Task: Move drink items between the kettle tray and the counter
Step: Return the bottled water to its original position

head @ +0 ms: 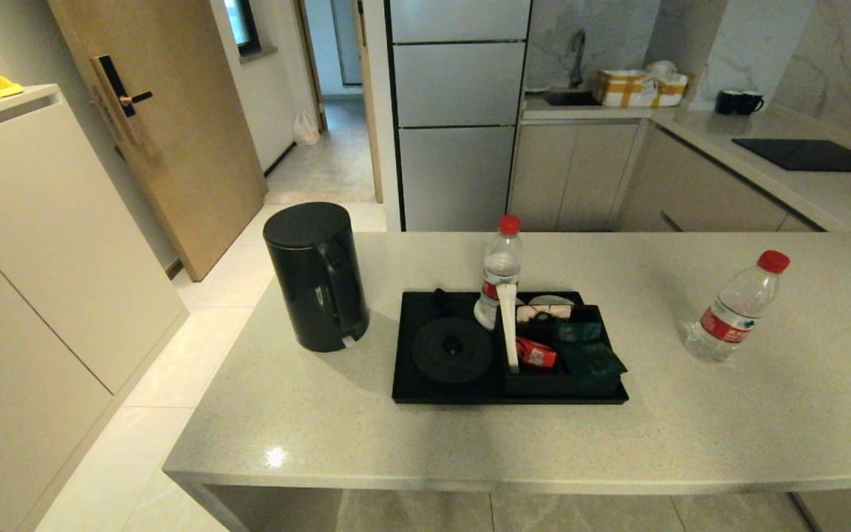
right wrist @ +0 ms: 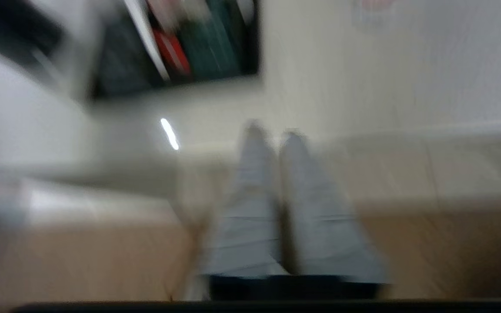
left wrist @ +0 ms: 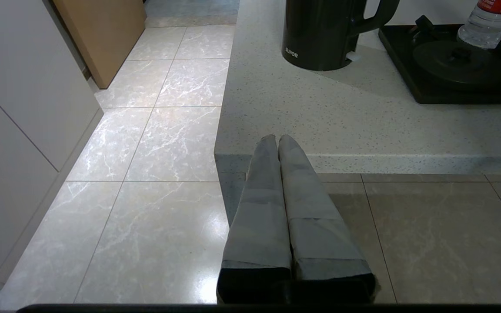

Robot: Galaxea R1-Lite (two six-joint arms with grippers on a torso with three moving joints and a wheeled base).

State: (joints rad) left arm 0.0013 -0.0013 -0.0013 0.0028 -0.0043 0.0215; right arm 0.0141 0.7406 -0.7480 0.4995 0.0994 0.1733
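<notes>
Head view: upright kettle [head: 316, 275], handle toward tray [head: 405, 369].

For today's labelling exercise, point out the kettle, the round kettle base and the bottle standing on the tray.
kettle [head: 315, 277], head view, on its black body.
round kettle base [head: 452, 349], head view, on its middle.
bottle on the tray [head: 501, 270], head view, on its clear upper body.

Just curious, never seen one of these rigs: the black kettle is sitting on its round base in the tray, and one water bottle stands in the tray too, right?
Not quite. The head view shows the kettle standing on the counter left of the tray; its round base is bare. One water bottle does stand in the tray.
</notes>
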